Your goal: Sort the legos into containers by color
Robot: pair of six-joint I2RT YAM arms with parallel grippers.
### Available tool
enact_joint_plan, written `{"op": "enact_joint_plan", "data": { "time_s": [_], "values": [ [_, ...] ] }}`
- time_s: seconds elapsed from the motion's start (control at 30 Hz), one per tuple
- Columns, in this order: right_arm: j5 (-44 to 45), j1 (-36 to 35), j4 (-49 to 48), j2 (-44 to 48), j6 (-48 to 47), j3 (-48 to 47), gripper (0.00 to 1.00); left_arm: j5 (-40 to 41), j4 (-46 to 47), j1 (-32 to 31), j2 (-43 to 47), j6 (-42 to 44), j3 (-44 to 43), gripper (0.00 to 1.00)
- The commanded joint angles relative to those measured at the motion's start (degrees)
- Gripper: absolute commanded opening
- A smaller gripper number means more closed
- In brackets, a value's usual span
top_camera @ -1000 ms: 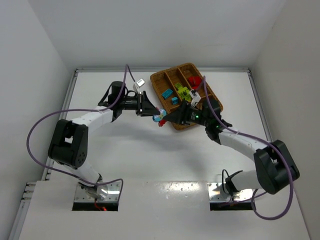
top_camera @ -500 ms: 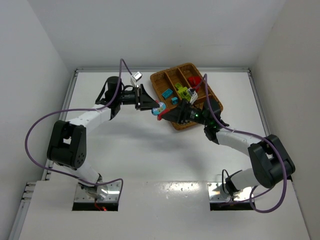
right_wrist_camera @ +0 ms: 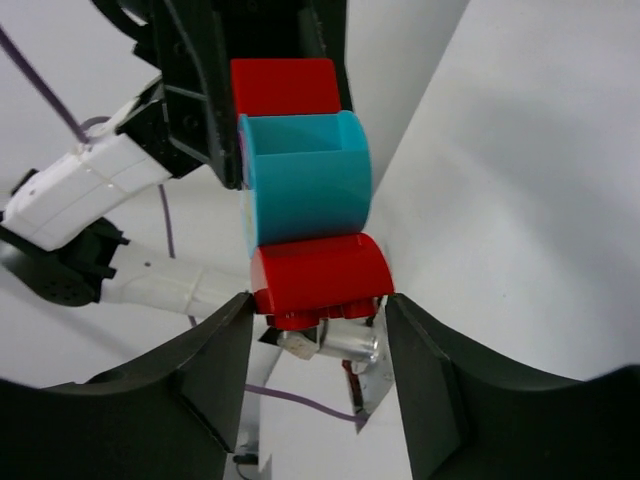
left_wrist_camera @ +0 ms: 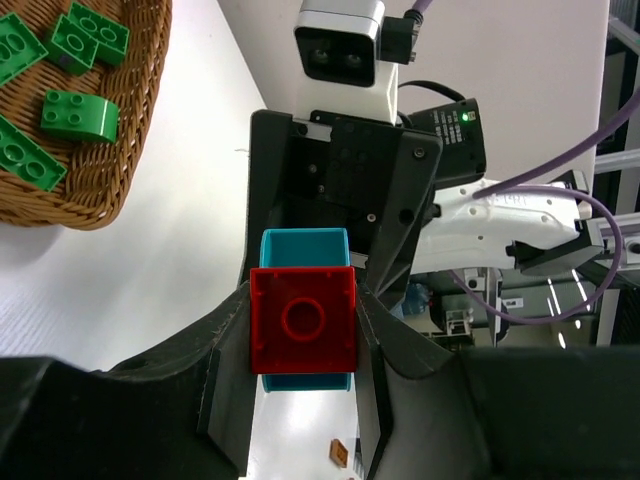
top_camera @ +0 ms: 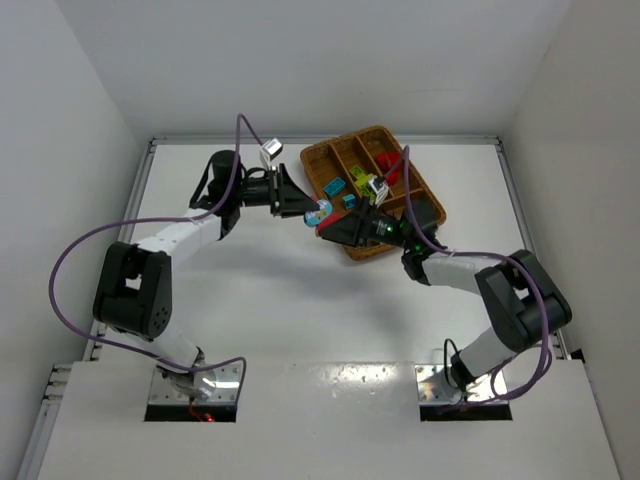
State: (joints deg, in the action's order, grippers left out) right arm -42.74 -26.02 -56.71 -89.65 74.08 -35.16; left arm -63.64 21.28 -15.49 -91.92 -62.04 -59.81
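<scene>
From above, the left arm reaches toward 1 o'clock and the right toward 11, with their wrists meeting. The left gripper (top_camera: 308, 210) pinches a red-and-cyan clump of studded plastic bricks (top_camera: 319, 215) at the 8 o'clock edge of the brown woven wicker tray (top_camera: 358, 250). The tray's long sections hold cyan bricks (top_camera: 335, 187), yellow-green bricks (top_camera: 366, 183) and red bricks (top_camera: 388, 162).

The left wrist view shows its jaws clamped on the clump's red end. Dark green bricks (left_wrist_camera: 75, 105) lie in the tray at 10 o'clock, in which compartment I cannot tell.

In the right wrist view, its jaws stand part open around the opposite red end.
</scene>
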Motion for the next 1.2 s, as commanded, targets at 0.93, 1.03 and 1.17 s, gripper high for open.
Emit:
{"op": "enact_joint_plan", "data": {
  "time_s": [0.93, 1.03, 1.17],
  "values": [
    [-0.68, 0.09, -11.50, -2.02, 4.84, -4.75, 0.31, -1.23, 0.61, -0.42, 4.20, 0.69, -1.01, 0.00],
    [-0.68, 0.09, -11.50, -1.41, 4.23, -4.75, 0.20, -1.23, 0.61, -0.42, 4.20, 0.69, -1.01, 0.00],
    [0.64, 1.32, 4.78, 1.83, -1.90, -5.26, 0.12, -0.70, -4.55, -0.42, 4.20, 3.93, -2.23, 0.00]
  ]
}}
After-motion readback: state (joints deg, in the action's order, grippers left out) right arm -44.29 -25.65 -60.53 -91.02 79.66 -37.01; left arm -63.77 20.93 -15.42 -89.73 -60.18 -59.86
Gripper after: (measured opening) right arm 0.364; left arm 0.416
